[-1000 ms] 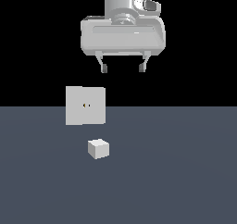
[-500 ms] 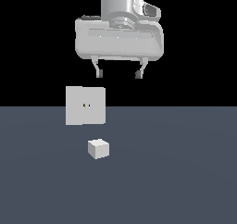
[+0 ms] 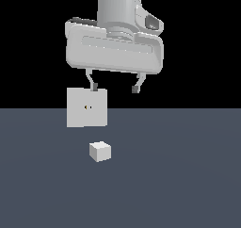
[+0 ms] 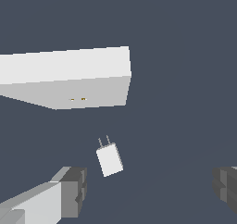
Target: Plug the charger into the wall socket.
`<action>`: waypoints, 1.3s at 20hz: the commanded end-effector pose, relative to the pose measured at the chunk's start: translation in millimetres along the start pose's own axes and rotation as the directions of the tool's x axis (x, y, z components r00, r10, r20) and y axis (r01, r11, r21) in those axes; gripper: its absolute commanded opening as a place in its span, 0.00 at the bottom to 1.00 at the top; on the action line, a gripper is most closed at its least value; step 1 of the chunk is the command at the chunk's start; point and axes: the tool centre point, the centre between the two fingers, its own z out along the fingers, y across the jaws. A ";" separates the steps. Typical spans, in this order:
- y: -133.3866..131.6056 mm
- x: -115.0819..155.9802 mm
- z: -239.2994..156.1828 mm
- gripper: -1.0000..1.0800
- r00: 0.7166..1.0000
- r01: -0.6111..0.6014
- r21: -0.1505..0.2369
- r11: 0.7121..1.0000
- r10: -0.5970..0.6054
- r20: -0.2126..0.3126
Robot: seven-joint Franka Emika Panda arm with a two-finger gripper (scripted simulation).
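The charger (image 3: pixel 100 151) looked like smooth, matt off-white plastic, with two thin metal-like prongs visible in the wrist view. The wall socket (image 3: pixel 86 107) was a flat, matt light-grey plate. The gripper (image 3: pixel 114 89) body showed a smooth, faintly glossy pale shell. The floor (image 3: pixel 188 175) was uniform matt slate-grey.

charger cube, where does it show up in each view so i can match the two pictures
Exterior view: the charger lies on the floor, below the wall socket and a little toward the exterior view's right, apart from it.
Wrist view: the charger sits mid-picture between the two fingertips of the open tool, untouched, its two prongs pointing toward the socket.
Shared landmark: the wall socket, with its small orange holes.
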 end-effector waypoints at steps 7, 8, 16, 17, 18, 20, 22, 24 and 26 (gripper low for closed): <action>-12.6 -13.2 26.9 0.96 0.988 0.125 0.021 0.992 -0.123 -0.096; -14.0 -14.5 29.9 0.96 0.985 0.139 0.023 0.990 -0.136 -0.107; -24.2 -22.7 51.4 0.96 0.957 0.236 0.035 0.971 -0.226 -0.184; -25.3 -23.5 53.8 0.96 0.953 0.247 0.036 0.968 -0.236 -0.192; -26.3 -24.2 56.0 0.96 0.949 0.257 0.037 0.966 -0.245 -0.200; -28.3 -25.5 60.2 0.96 0.941 0.275 0.039 0.961 -0.261 -0.215; -30.1 -26.7 64.1 0.96 0.934 0.292 0.040 0.956 -0.276 -0.228; -31.7 -27.8 67.6 0.96 0.927 0.307 0.041 0.951 -0.289 -0.240; -33.0 -28.7 70.6 0.96 0.921 0.319 0.042 0.947 -0.300 -0.249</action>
